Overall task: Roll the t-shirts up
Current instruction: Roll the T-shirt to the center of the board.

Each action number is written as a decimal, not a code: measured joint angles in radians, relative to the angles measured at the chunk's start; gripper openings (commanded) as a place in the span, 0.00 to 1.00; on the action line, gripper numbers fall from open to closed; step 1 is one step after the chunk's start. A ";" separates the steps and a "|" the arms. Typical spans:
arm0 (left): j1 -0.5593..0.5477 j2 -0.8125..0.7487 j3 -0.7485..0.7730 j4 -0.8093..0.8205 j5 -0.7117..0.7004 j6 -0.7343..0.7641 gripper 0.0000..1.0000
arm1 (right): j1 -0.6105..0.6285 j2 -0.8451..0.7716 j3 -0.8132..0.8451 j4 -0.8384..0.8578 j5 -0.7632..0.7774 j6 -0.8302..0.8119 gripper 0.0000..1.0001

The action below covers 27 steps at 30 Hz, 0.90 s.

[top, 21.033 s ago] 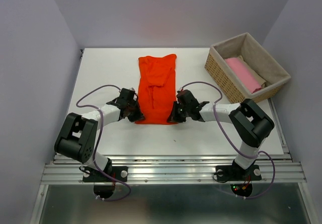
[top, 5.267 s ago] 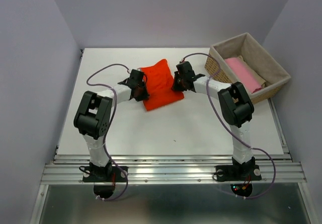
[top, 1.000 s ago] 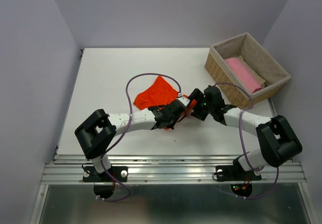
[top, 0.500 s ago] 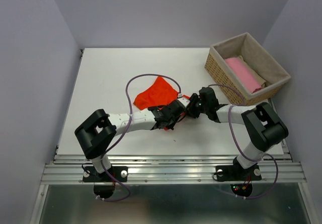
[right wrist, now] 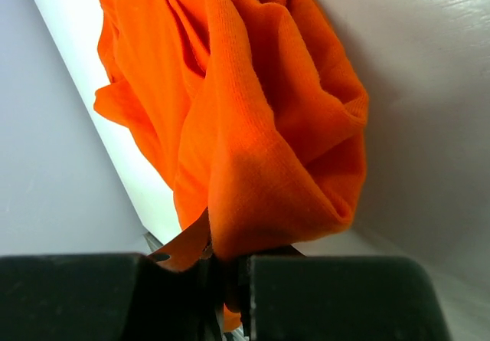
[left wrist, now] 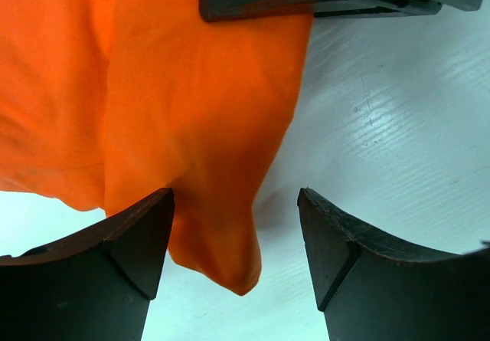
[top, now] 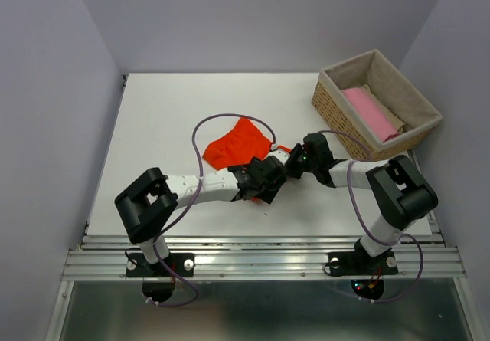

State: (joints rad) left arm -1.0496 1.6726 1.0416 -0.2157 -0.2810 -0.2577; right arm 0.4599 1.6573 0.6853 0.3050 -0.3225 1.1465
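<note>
The table (top: 153, 111) shows open white surface left of, beyond and nearer than the arms. The basket (top: 331, 103) sits at its far right corner, a pink shirt (top: 371, 115) inside. The orange shirt (top: 233, 143) lies bunched mid-table, well apart from the basket. The right gripper (right wrist: 227, 268) pinches a fold at its right edge. The left gripper (left wrist: 233, 203) gapes wide, a loose corner between its fingers.

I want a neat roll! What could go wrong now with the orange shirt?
1. The right gripper pinches just a bunched fold of the orange-red cloth t-shirt; pulling may drag it into a heap.
2. The open left gripper straddles only a loose corner, so closing might grab too little.
3. Both grippers sit very close together and could bump.
</note>
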 measured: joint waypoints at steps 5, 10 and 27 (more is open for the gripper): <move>-0.040 0.026 0.008 -0.006 -0.066 -0.034 0.75 | 0.000 0.000 0.000 0.000 -0.010 0.019 0.01; -0.056 0.091 0.023 -0.018 -0.146 -0.055 0.61 | 0.000 -0.007 0.000 -0.003 -0.015 0.026 0.01; 0.117 -0.015 0.041 -0.019 0.220 -0.016 0.00 | 0.000 -0.144 -0.025 -0.092 0.055 -0.033 0.79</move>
State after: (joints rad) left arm -0.9329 1.6573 1.0828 -0.2352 -0.0612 -0.2741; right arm 0.4595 1.5135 0.6605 0.2134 -0.2672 1.1133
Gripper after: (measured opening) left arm 0.073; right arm 0.752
